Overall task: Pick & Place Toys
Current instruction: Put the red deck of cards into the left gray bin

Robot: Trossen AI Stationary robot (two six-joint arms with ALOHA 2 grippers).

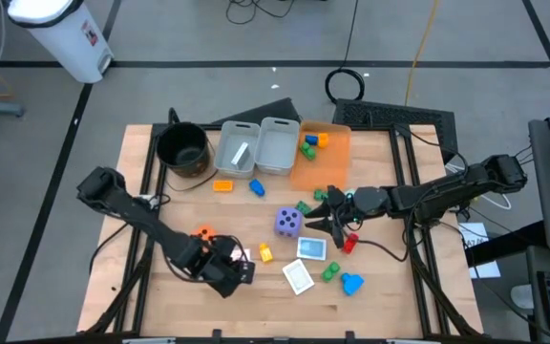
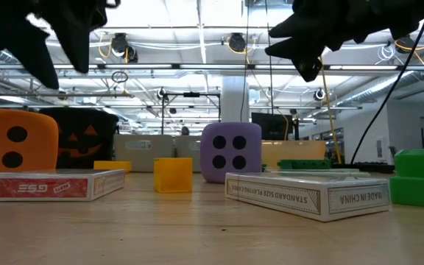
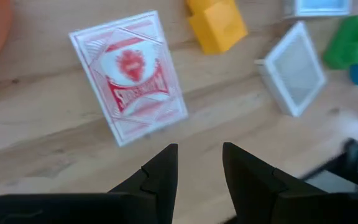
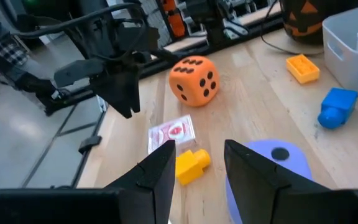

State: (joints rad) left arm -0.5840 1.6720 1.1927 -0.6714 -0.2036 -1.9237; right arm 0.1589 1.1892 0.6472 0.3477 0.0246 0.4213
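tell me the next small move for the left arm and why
Probably lower the left gripper and ease it forward onto the red card pack. Its fingers hang open and empty just short of the pack, which lies flat on the table with clear wood around it. The right gripper hovers empty above the purple die.

Orange die with black dots, purple die, red-patterned card pack, yellow block

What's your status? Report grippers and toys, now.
Left gripper open, empty, above red card pack. Right gripper open, empty, over purple foam die. Nothing in the way.
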